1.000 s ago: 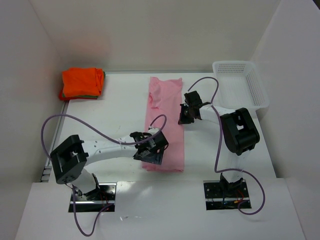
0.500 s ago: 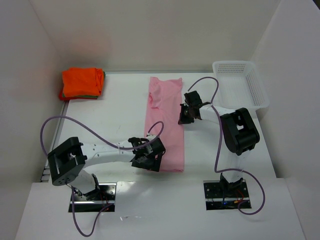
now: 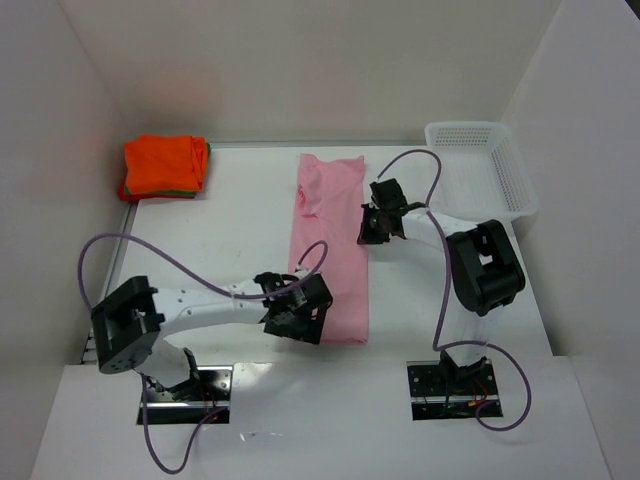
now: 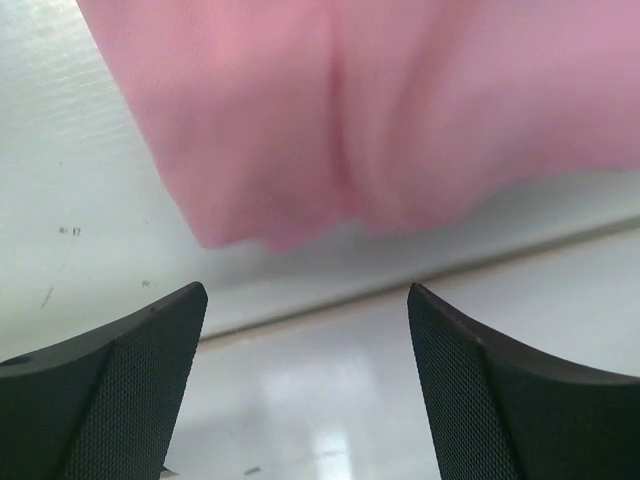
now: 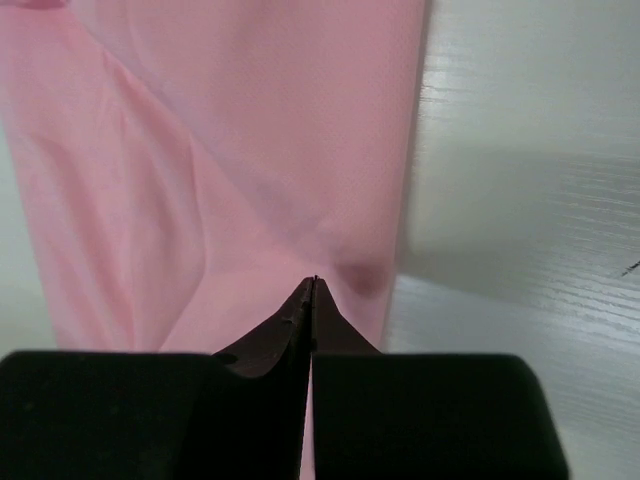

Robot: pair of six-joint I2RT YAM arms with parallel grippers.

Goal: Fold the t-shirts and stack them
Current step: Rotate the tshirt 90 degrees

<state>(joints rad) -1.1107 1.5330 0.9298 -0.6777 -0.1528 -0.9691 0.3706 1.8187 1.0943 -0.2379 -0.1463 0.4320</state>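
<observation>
A white plastic mesh basket (image 3: 516, 172) stands upright at the far right corner of the white table (image 3: 220, 250), its long side close along the right wall (image 3: 590, 220); the back wall (image 3: 320, 70) and the left wall (image 3: 50, 180) are plain white too, so the table is closed in on three sides; a short grey metal strip (image 3: 92, 348) shows at the table's left edge; a white ledge (image 3: 320, 430) runs across the near side; seen close from the left wrist, the tabletop carries small dark specks (image 4: 68, 231) and a straight seam (image 4: 300, 305) crosses it.
</observation>
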